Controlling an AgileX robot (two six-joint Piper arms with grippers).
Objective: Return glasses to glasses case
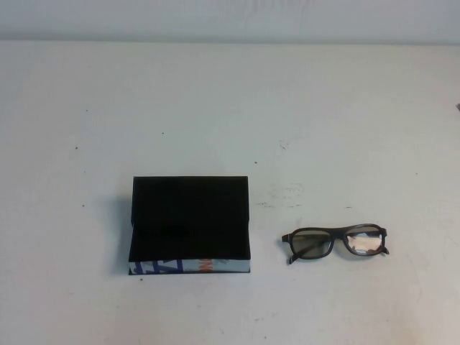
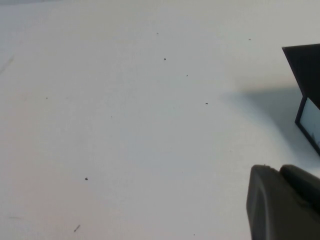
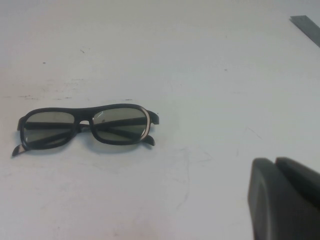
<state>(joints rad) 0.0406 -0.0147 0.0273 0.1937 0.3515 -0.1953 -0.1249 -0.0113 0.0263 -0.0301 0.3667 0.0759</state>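
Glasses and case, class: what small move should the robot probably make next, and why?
Probably bring the right gripper over the glasses. They lie folded on the table, right of the open glasses case and apart from it, nearer that arm. The left gripper sits off beside the case, holding nothing.

Left pincer [image 2: 284,202] hovers over white table [image 2: 125,125] — glasses case [image 2: 306,75] corner nearby.

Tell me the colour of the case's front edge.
White with blue and orange print; high view shows it best.
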